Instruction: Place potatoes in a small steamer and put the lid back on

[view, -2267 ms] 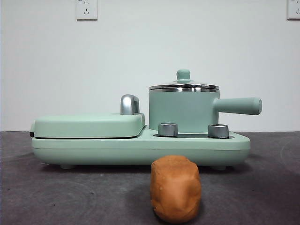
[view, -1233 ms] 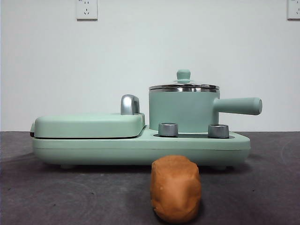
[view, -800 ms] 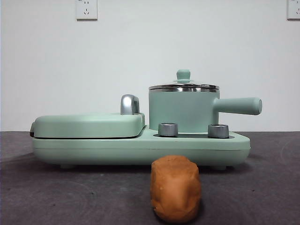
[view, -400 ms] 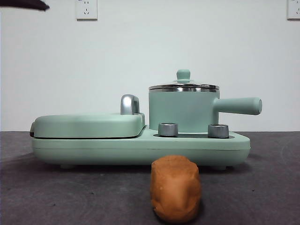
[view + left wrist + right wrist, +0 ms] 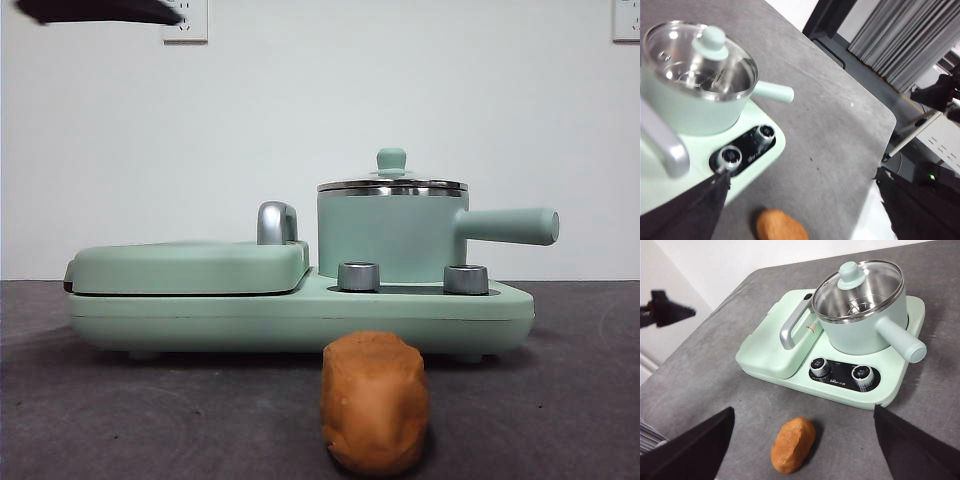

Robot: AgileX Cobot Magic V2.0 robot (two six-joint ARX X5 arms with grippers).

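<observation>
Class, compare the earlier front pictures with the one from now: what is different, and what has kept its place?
A dark arm tip has entered at the top left corner and pushed further in toward the right; nothing has been gripped or let go. The potato lies on the table in front of the cooker, and the lid sits on the small steamer, both unmoved.

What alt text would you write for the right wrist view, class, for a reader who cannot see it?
A mint-green small steamer with its glass lid on sits on a green cooking appliance on a grey table. An orange-brown potato lies on the table in front of the appliance's two knobs. The right end effector, open, frames the scene.
</observation>
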